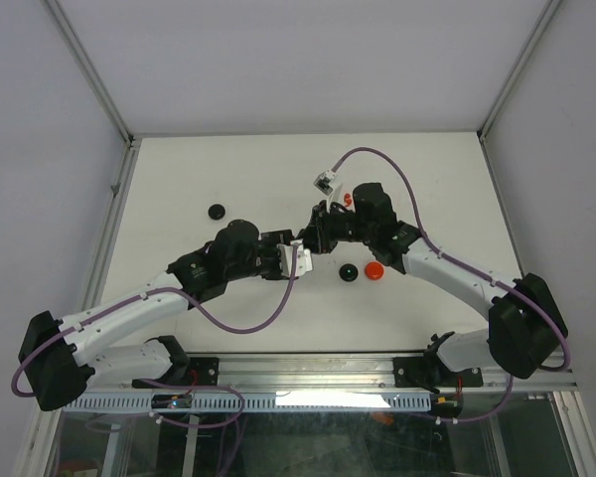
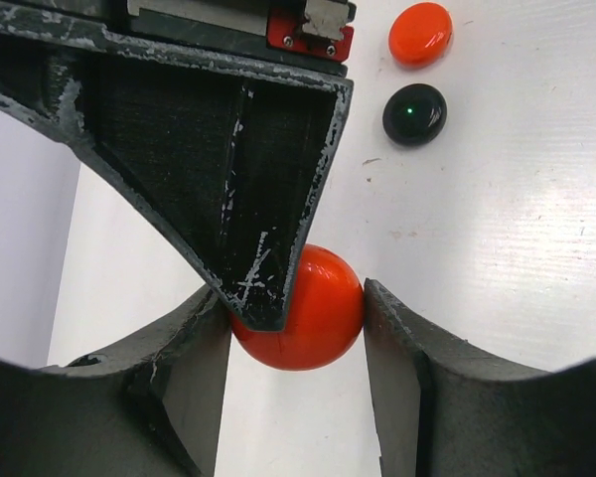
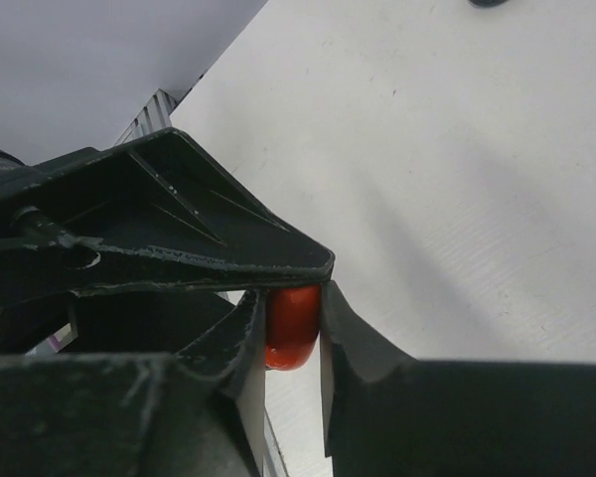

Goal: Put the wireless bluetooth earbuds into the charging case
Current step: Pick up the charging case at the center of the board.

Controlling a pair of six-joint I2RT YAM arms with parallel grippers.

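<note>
Dark fingers (image 2: 417, 397) of the left gripper (image 2: 296, 308) fill the bottom of its wrist view. They squeeze a shiny red round plastic piece (image 2: 323, 313) between them. One scratched black finger (image 2: 238, 169) of the right gripper (image 3: 293, 323) reaches in from above and touches the same red piece. In the right wrist view that gripper is clamped on the red piece too, with one finger on each side. Both grippers hold this one piece over the middle of the flat white table (image 1: 228, 169).

Just past the left gripper, a small black round plastic piece (image 2: 414, 113) with a tiny green glint lies on the table. Another red round plastic piece (image 2: 420, 33) lies beside it, close but not touching. A second black round piece (image 1: 217, 211) lies alone, well off to the left.

The tiny curved earbuds are too small to pick out for sure. A little red spot (image 1: 348, 199) shows by the right wrist, but I cannot tell what it is.
</note>
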